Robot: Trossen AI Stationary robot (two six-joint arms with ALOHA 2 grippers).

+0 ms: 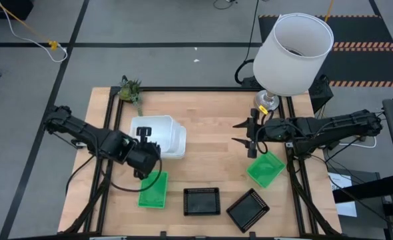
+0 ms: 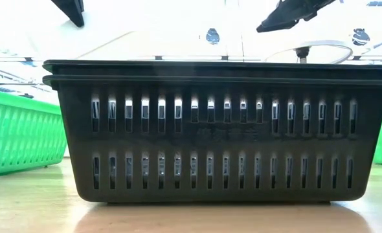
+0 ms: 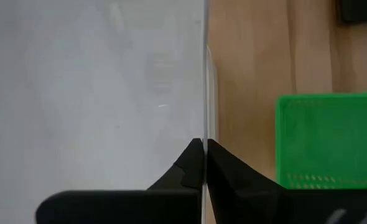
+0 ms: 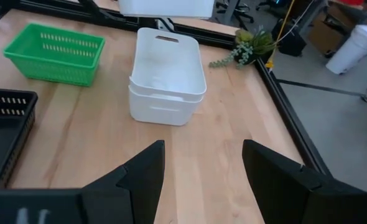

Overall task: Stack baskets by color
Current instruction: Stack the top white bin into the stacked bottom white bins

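Baskets spread over the table, left gripper pinching a white rim

Black baskets [image 1: 202, 201] lie by the near edge, a green basket [image 1: 152, 190] left of them, another green basket [image 1: 265, 169] toward the right edge. Mid-table, the left gripper [image 3: 204, 149] holds one white basket up above the nested white ones [image 1: 160, 135]. The right gripper [image 1: 244, 133] hovers part open, well right of them. A lampshade [image 1: 294, 53] and plant sprig [image 1: 130, 89] stand at the far edge.

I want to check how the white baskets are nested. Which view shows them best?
The right wrist view: the lower white baskets show whole, one nested in another. The high view gives only their tops beside the left gripper; the left wrist view only a wall, and the low view none.
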